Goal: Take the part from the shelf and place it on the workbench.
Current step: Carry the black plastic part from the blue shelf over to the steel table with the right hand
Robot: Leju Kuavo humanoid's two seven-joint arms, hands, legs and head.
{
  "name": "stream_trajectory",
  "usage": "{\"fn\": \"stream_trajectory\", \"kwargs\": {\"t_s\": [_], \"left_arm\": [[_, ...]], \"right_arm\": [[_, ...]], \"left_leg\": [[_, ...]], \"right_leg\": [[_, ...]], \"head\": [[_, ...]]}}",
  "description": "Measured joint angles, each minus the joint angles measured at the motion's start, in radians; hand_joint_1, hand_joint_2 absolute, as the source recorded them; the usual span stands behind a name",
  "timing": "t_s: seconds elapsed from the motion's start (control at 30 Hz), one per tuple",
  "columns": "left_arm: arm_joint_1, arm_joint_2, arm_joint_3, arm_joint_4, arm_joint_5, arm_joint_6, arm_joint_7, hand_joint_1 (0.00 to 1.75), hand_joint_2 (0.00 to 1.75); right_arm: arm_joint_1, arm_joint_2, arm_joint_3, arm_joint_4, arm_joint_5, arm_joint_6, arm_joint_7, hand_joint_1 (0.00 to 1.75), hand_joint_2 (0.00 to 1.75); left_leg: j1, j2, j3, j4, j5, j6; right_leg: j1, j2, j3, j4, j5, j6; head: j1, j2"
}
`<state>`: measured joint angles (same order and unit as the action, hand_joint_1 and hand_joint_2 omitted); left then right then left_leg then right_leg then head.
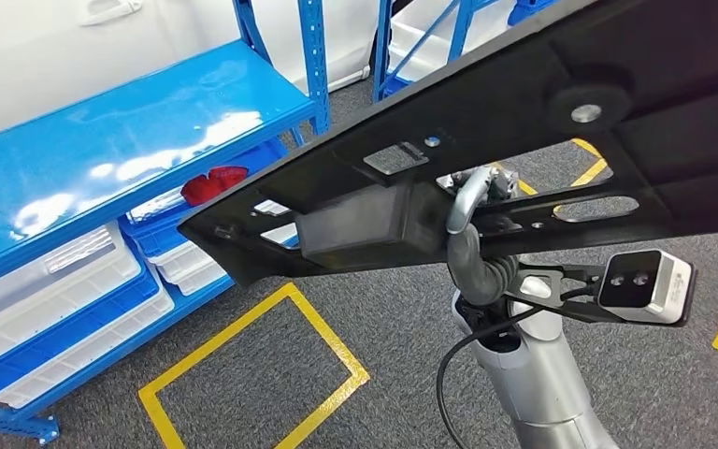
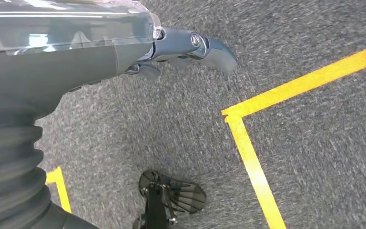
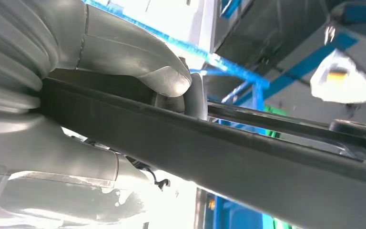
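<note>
The part is a long black plastic panel (image 1: 524, 103) with cut-outs and a boxy block underneath, held tilted high across the head view. My right hand (image 1: 472, 201) grips it from below, its fingers reaching up through an opening near the panel's middle. In the right wrist view the thick thumb (image 3: 164, 76) presses over the panel's edge (image 3: 248, 157). My left hand (image 2: 190, 47) hangs over the grey carpet with its fingers stretched out and nothing in them.
A blue shelf (image 1: 103, 159) stands at the left with white bins (image 1: 56, 281) on its lower levels and a red item (image 1: 213, 182) by the panel's tip. A second blue rack (image 1: 402, 37) stands behind. Yellow tape (image 1: 252, 374) marks the grey carpet.
</note>
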<state>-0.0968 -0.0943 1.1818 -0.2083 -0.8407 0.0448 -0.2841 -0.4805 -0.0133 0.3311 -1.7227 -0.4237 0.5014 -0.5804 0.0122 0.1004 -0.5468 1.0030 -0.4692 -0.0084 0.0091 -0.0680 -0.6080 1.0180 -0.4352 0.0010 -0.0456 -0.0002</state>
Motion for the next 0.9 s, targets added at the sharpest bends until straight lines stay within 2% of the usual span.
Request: {"fn": "stream_trajectory", "kwargs": {"t_s": [0.03, 0.07, 0.13, 0.2, 0.23, 0.27, 0.3, 0.33, 0.37, 0.43, 0.47, 0.5, 0.57, 0.6, 0.63, 0.7, 0.73, 0.77, 0.8, 0.83, 0.87, 0.9], "left_arm": [[-0.001, 0.000, 0.000, 0.000, 0.000, 0.000, 0.000, 0.00, 1.75], [-0.003, 0.000, 0.000, 0.000, 0.000, -0.001, -0.002, 0.00, 1.75], [-0.005, 0.000, 0.000, 0.000, -0.001, -0.002, -0.008, 0.00, 1.75], [-0.003, 0.001, 0.000, 0.000, -0.002, -0.004, -0.017, 0.00, 1.75], [-0.001, 0.001, 0.000, 0.000, -0.004, -0.005, -0.019, 0.00, 1.75], [0.000, 0.002, -0.001, 0.000, -0.007, -0.006, -0.021, 0.00, 1.75], [0.000, 0.004, -0.002, 0.000, -0.012, -0.007, -0.020, 0.00, 1.75], [-0.002, 0.004, -0.005, 0.000, -0.019, -0.009, -0.019, 0.00, 1.75], [-0.003, 0.006, -0.008, 0.000, -0.025, -0.010, -0.016, 0.00, 1.75], [-0.006, 0.008, -0.018, 0.000, -0.036, -0.014, -0.012, 0.00, 1.75], [-0.007, 0.009, -0.022, 0.000, -0.039, -0.016, -0.012, 0.00, 1.75], [-0.008, 0.011, -0.025, 0.000, -0.040, -0.017, -0.011, 0.00, 1.75], [-0.013, 0.013, -0.028, 0.000, -0.041, -0.020, -0.011, 0.00, 1.75], [-0.016, 0.014, -0.030, 0.000, -0.042, -0.021, -0.011, 0.00, 1.75], [-0.019, 0.015, -0.032, 0.000, -0.041, -0.023, -0.012, 0.00, 1.75], [-0.018, 0.018, -0.035, 0.000, -0.038, -0.027, -0.013, 0.00, 1.75], [-0.016, 0.019, -0.036, 0.000, -0.035, -0.029, -0.013, 0.00, 1.75], [-0.015, 0.020, -0.036, 0.000, -0.032, -0.032, -0.015, 0.00, 1.75], [-0.014, 0.021, -0.036, 0.000, -0.029, -0.035, -0.016, 0.00, 1.75], [-0.014, 0.022, -0.036, 0.000, -0.028, -0.038, -0.018, 0.00, 1.75], [-0.015, 0.022, -0.036, 0.000, -0.027, -0.040, -0.020, 0.00, 1.75], [-0.015, 0.022, -0.036, 0.000, -0.026, -0.041, -0.020, 0.00, 1.75]], "right_arm": [[-0.002, 0.001, -0.005, 0.008, 0.001, 0.000, 0.001, 1.75, 1.75], [-0.002, 0.001, -0.009, 0.014, 0.002, 0.001, 0.001, 1.75, 1.75], [-0.007, 0.006, -0.016, 0.025, 0.006, 0.002, 0.003, 1.75, 1.75], [-0.011, 0.016, -0.019, 0.035, 0.019, 0.006, 0.007, 1.75, 1.75], [-0.011, 0.020, -0.019, 0.041, 0.031, 0.007, 0.010, 1.75, 1.75], [-0.010, 0.023, -0.019, 0.048, 0.044, 0.007, 0.011, 1.75, 1.75], [-0.007, 0.023, -0.020, 0.053, 0.057, 0.005, 0.010, 1.75, 1.75], [-0.005, 0.023, -0.021, 0.057, 0.071, 0.002, 0.007, 1.75, 1.75], [-0.003, 0.023, -0.023, 0.058, 0.085, -0.002, 0.003, 1.75, 1.75], [-0.001, 0.023, -0.027, 0.057, 0.121, -0.013, -0.002, 1.75, 1.75], [-0.001, 0.023, -0.028, 0.054, 0.138, -0.019, 0.002, 1.75, 1.75], [0.001, 0.022, -0.029, 0.050, 0.151, -0.023, 0.006, 1.75, 1.75], [0.004, 0.020, -0.030, 0.041, 0.163, -0.027, 0.017, 1.75, 1.75], [0.004, 0.017, -0.032, 0.035, 0.168, -0.029, 0.020, 1.75, 1.75], [0.002, 0.015, -0.033, 0.031, 0.175, -0.031, 0.028, 1.75, 1.75], [-0.005, 0.010, -0.034, 0.026, 0.197, -0.037, 0.051, 1.75, 1.75], [-0.009, 0.007, -0.033, 0.027, 0.211, -0.038, 0.068, 1.75, 1.75], [-0.013, 0.002, -0.031, 0.028, 0.225, -0.038, 0.084, 1.75, 1.75], [-0.020, -0.003, -0.030, 0.031, 0.236, -0.038, 0.098, 1.75, 1.75], [-0.028, -0.009, -0.028, 0.034, 0.244, -0.039, 0.109, 1.75, 1.75], [-0.038, -0.013, -0.027, 0.036, 0.247, -0.039, 0.116, 1.75, 1.75], [-0.048, -0.016, -0.026, 0.037, 0.248, -0.039, 0.118, 1.75, 1.75]], "left_leg": [[0.000, 0.010, 0.002, -0.001, -0.001, -0.005], [0.001, 0.009, 0.003, 0.001, -0.006, -0.011], [0.005, -0.031, -0.011, 0.041, -0.037, -0.020], [0.008, -0.081, -0.066, 0.159, -0.099, -0.023], [0.008, -0.089, -0.099, 0.228, -0.125, -0.024], [0.008, -0.092, -0.124, 0.274, -0.134, -0.025], [0.008, -0.094, -0.135, 0.286, -0.124, -0.025], [0.008, -0.096, -0.127, 0.256, -0.094, -0.024], [0.009, -0.105, -0.104, 0.195, -0.052, -0.022], [0.013, -0.149, -0.053, 0.071, 0.002, -0.017], [0.013, -0.167, -0.038, 0.037, 0.010, -0.015], [0.012, -0.175, -0.033, 0.026, 0.006, -0.012], [0.012, -0.155, -0.029, 0.019, 0.010, -0.003], [0.014, -0.144, -0.026, 0.014, 0.013, 0.004], [0.015, -0.131, -0.023, 0.008, 0.016, 0.011], [0.014, -0.105, -0.019, 0.002, 0.017, 0.021], [0.012, -0.091, -0.019, 0.002, 0.016, 0.022], [0.011, -0.078, -0.019, 0.003, 0.015, 0.023], [0.010, -0.064, -0.018, 0.003, 0.014, 0.023], [0.010, -0.052, -0.017, 0.003, 0.012, 0.022], [0.010, -0.042, -0.015, 0.003, 0.011, 0.020], [0.010, -0.032, -0.012, 0.003, 0.008, 0.017]], "right_leg": [[0.000, 0.012, -0.003, -0.001, 0.002, -0.007], [-0.002, 0.023, -0.003, -0.003, 0.004, -0.012], [-0.008, 0.044, 0.000, -0.011, 0.008, -0.026], [-0.010, 0.068, 0.001, -0.013, 0.011, -0.034], [-0.009, 0.081, 0.001, -0.013, 0.011, -0.037], [-0.007, 0.096, 0.001, -0.011, 0.010, -0.037], [-0.007, 0.111, 0.001, -0.009, 0.010, -0.037], [-0.006, 0.125, 0.002, -0.006, 0.009, -0.036], [-0.007, 0.139, 0.002, -0.002, 0.007, -0.034], [-0.008, 0.165, -0.003, 0.008, 0.003, -0.026], [-0.009, 0.177, -0.007, 0.011, 0.002, -0.021], [-0.011, 0.188, -0.012, 0.012, 0.004, -0.015], [-0.015, 0.205, -0.017, 0.010, 0.009, -0.002], [-0.013, 0.192, -0.021, 0.016, 0.004, 0.003], [-0.011, 0.167, -0.033, 0.040, -0.011, 0.008], [-0.011, 0.103, -0.086, 0.149, -0.067, 0.016], [-0.014, 0.086, -0.121, 0.218, -0.095, 0.019], [-0.017, 0.079, -0.149, 0.270, -0.110, 0.022], [-0.020, 0.074, -0.161, 0.290, -0.107, 0.024], [-0.022, 0.070, -0.150, 0.269, -0.087, 0.025], [-0.023, 0.060, -0.119, 0.209, -0.053, 0.024], [-0.021, 0.039, -0.079, 0.132, -0.023, 0.020]], "head": [[0.000, 0.000], [0.000, 0.000], [0.000, 0.000], [0.000, 0.000], [0.000, 0.000], [0.000, 0.000], [0.000, 0.000], [0.000, 0.000], [0.000, 0.000], [0.000, 0.000], [0.000, 0.000], [0.000, 0.000], [0.000, 0.000], [0.000, 0.000], [0.000, 0.000], [0.000, 0.000], [0.000, 0.000], [0.000, 0.000], [0.000, 0.000], [0.000, 0.000], [0.000, 0.000], [0.000, 0.000]]}}
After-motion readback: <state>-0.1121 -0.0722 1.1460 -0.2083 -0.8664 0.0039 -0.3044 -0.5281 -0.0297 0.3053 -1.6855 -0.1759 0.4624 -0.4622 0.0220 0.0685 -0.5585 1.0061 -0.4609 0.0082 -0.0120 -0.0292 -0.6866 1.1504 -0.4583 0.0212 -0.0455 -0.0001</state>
